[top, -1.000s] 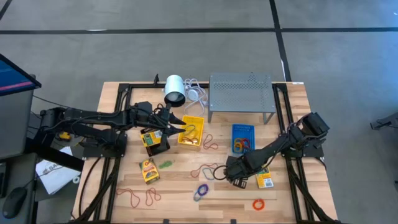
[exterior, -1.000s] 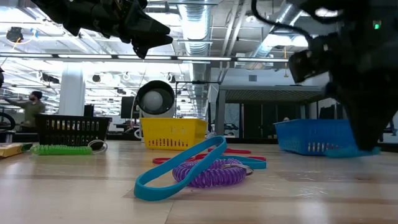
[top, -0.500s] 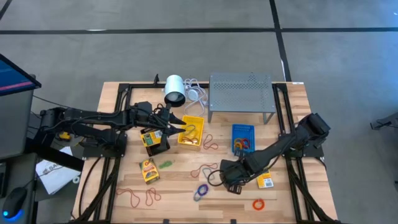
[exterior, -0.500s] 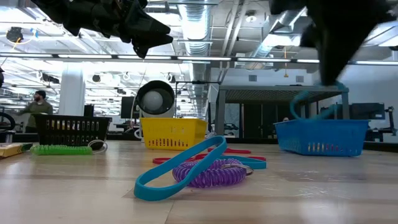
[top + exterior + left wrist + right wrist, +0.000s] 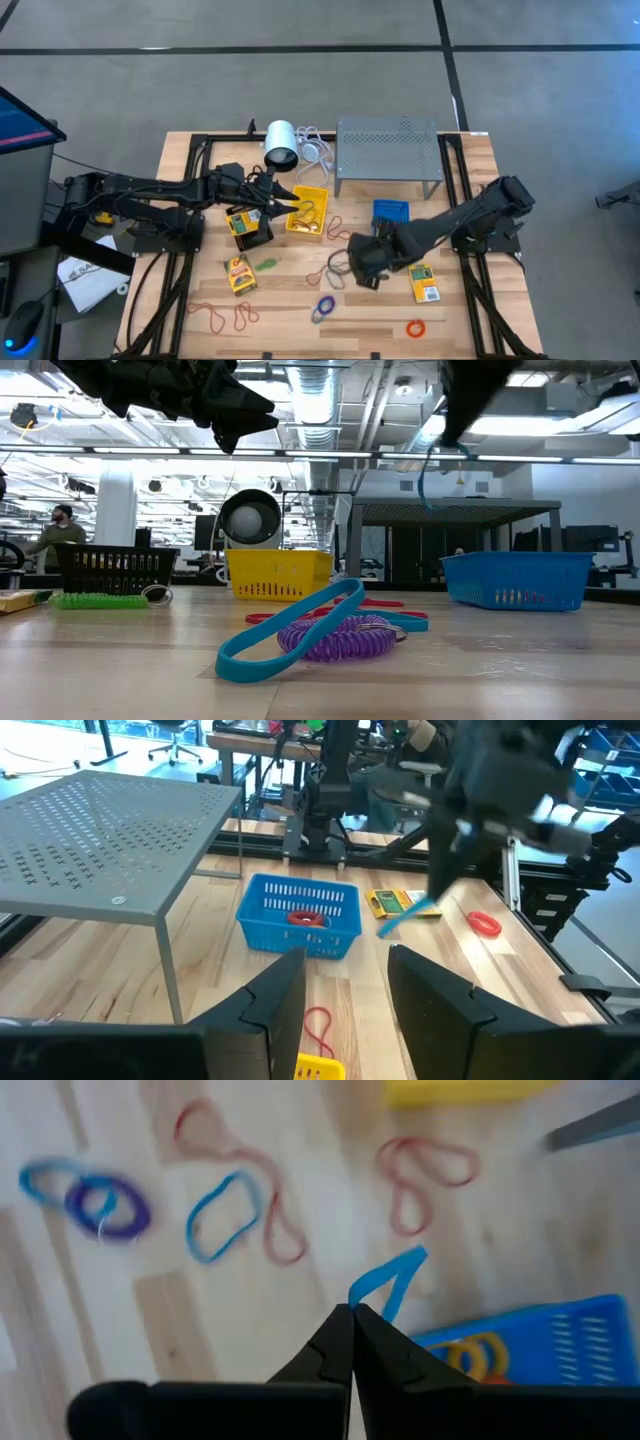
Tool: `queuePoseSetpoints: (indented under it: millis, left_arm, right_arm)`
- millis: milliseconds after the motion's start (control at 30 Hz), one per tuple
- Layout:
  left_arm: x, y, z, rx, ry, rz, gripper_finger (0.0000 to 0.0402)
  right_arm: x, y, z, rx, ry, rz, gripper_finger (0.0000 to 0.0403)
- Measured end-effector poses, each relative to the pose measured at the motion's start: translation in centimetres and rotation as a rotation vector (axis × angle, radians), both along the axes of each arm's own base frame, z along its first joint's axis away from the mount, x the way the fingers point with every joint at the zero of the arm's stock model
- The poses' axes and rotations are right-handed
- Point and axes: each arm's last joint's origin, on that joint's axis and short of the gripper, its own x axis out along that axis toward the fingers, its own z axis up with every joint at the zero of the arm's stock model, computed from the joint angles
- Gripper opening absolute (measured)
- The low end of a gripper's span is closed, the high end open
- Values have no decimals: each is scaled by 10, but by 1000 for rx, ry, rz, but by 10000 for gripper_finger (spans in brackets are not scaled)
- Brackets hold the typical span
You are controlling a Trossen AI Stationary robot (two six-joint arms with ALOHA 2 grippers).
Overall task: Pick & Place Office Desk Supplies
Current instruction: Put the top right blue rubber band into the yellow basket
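My right gripper (image 5: 358, 264) is shut on a blue rubber band (image 5: 390, 1285) and hovers over the table's middle, left of the blue bin (image 5: 391, 212). In the low view the band (image 5: 430, 472) hangs high above the table. My left gripper (image 5: 345, 992) is open and waits above the yellow bin (image 5: 308, 212), beside the black bin (image 5: 250, 228). Yellow-and-green packets (image 5: 240, 273) (image 5: 425, 283) lie flat on the wood. Loose bands lie around: red (image 5: 215, 315), purple and blue (image 5: 324, 305), orange (image 5: 415, 327), green (image 5: 266, 264). My right gripper pinches the blue rubber band at one end of its loop (image 5: 358, 1298), between the two fingertips (image 5: 340, 1330). The fingers come from above. The band (image 5: 425, 485) is lifted clear of the table and hangs free as a narrow loop below the fingers.
A white cylinder with a cable (image 5: 281, 143) and a grey perforated stand (image 5: 388, 150) stand along the far edge. The blue bin holds yellow and red bands (image 5: 305, 917). A person (image 5: 58, 530) shows in the room behind the table.
My right gripper has risen from the table beside the blue bin and moved toward the table's left and a little toward the far edge. The blue band has come up with it, from lying on the wood to hanging clear.
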Motion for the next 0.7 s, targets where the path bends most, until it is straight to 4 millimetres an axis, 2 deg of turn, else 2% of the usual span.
queuePoseSetpoints:
  millis: [133, 233, 333, 433, 533, 700]
  left_arm:
    - [0, 0, 0, -1, 5, 0, 140]
    - [0, 0, -1, -2, 8, 0, 140]
    - [0, 0, 1, 0, -6, 0, 140]
    - [1, 0, 4, 2, -42, 1, 140]
    - [1, 0, 5, -15, -54, 2, 140]
    - [5, 0, 4, -29, -76, 5, 140]
  right_arm:
    - [-14, -21, 36, 3, -141, -57, 0]
    - [-37, -37, 60, 19, -279, -97, 0]
    - [-61, -53, 74, 70, -446, -126, 0]
    - [-78, -67, 76, 138, -617, -116, 0]
    - [-86, -78, 69, 210, -775, -64, 0]
    - [-84, -96, 49, 228, -906, -12, 0]
